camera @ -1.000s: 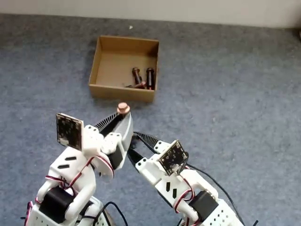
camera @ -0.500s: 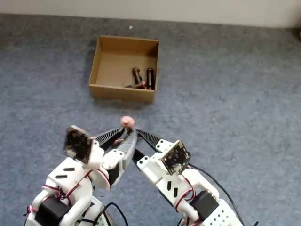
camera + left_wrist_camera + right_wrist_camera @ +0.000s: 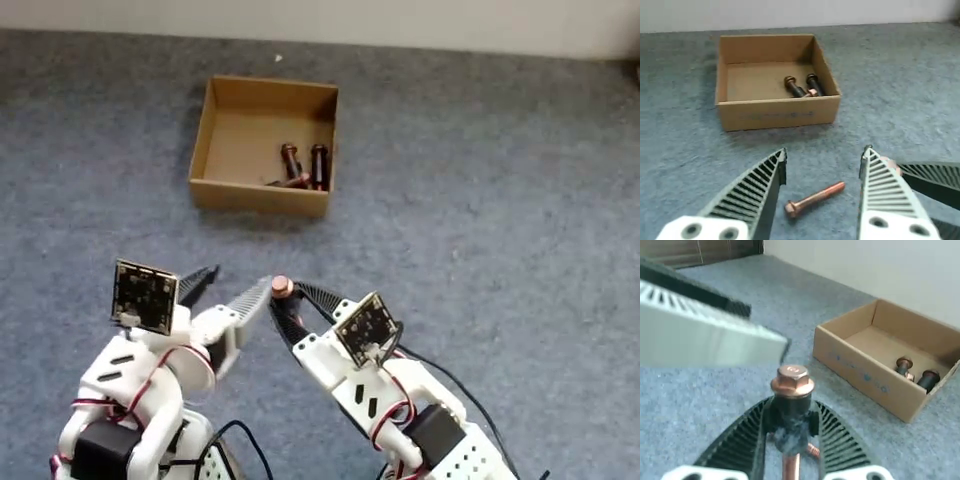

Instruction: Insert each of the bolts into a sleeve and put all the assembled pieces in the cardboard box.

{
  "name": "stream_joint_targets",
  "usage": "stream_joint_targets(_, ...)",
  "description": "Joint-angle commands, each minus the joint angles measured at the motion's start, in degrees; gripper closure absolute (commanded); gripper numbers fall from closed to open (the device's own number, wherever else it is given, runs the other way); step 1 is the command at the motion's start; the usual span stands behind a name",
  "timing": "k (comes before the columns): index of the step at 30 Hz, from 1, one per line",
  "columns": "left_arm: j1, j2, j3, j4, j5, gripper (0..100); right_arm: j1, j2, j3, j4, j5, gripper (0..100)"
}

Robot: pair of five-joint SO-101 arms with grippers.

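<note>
Two dark assembled pieces [image 3: 305,163] lie side by side in the cardboard box [image 3: 255,198], against the wall on the right arm's side. A third, smaller coppery part lies across their ends, but it is hard to make out what it is.

The right gripper [image 3: 791,415] is closed around another piece [image 3: 792,382]. It is a dark sleeve held upright between the arms, with the bolt's copper head sitting on top and a bit of shank showing below. The left gripper [image 3: 825,152] is spread wide and carries nothing. One of its fingers is just beside the bolt head.

The step in hand looks like the carry to the box. It would go best if the right arm first draws clear of that neighbouring finger, because a knock could tip the bolt in its sleeve. It should then cross the near wall high enough to miss the rim and let go low over the bare cardboard floor, away from the pieces already there.

A loose bolt [image 3: 815,198] lies on the carpet under the left gripper – judging by that, the job is not done.

The lower end of the held shank is cut off at the edge of the right wrist view. In the high view the arms cover the carpet beneath them, so what else lies there cannot be told.
</note>
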Motion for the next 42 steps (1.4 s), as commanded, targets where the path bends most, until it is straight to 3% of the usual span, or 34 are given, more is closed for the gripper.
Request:
stream_joint_targets(1, -8.0, -0.2, 1.1, -0.1, -1.7, 75, 2.3, -1.0, 7.1, 0.7, 0.3, 99.3)
stream_joint_targets(6, -15.9, -0.2, 7.7, -0.2, -1.6, 75, 7.5, -0.8, 6.8, 1.0, -0.4, 99.3)
stream_joint_targets(10, -20.6, -0.2, 14.8, -2.2, -1.6, 80, 9.6, -0.9, 5.1, 5.8, -6.8, 99.3)
stream_joint_targets(16, -22.5, -0.2, 21.8, -9.1, -3.2, 99, 10.6, -0.5, -5.7, 10.1, -9.1, 99.3)
stream_joint_targets(21, -22.4, -0.2, 22.3, -9.1, -5.8, 99, 10.6, 1.1, -12.1, 9.4, -9.5, 99.3)
stream_joint_targets(30, -22.5, -0.2, 23.5, -9.5, -6.0, 99, 10.6, 32.1, -26.7, -7.1, -9.2, 99.3)
stream_joint_targets(36, -22.5, -0.2, 24.3, -9.6, -6.1, 99, 10.7, 57.3, -37.2, -21.8, -0.4, 99.3)
stream_joint_targets(42, -22.5, -0.2, 24.4, -9.6, -6.1, 99, 14.9, 76.4, -47.3, -37.5, 1.4, 99.3)
